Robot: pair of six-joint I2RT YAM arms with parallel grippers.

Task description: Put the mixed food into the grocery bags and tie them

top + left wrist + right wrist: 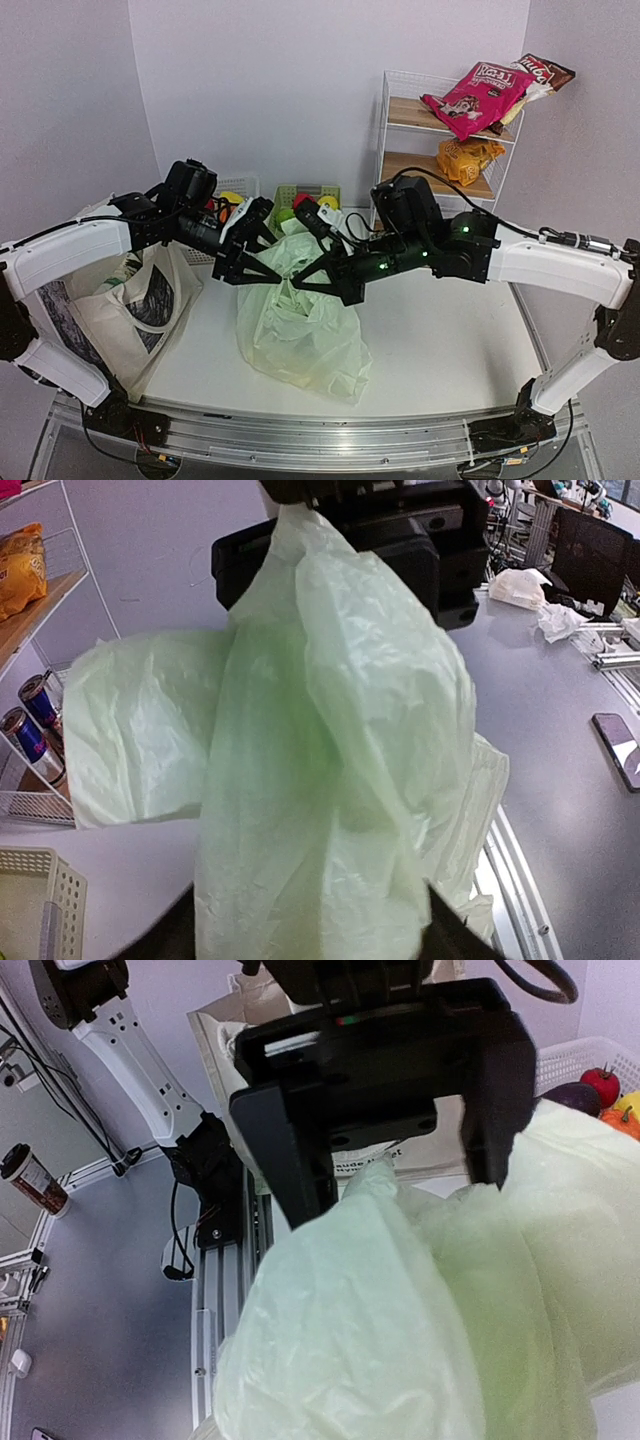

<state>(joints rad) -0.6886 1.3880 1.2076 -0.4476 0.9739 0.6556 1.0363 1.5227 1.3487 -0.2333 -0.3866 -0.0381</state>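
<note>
A pale-green plastic bag [300,335] sits slumped in the middle of the white table [440,340], well apart from the cream canvas tote [120,300] standing at the left edge. The two arms meet above the bag's gathered top: the right gripper [312,283] is pinched tight on a twist of the thin plastic, while the left gripper [400,1195] has its jaws spread wide with bunched plastic between them – straddling, not clamping. Snack packets [475,95] lie on the wire shelf [400,130] at the back right.
</note>
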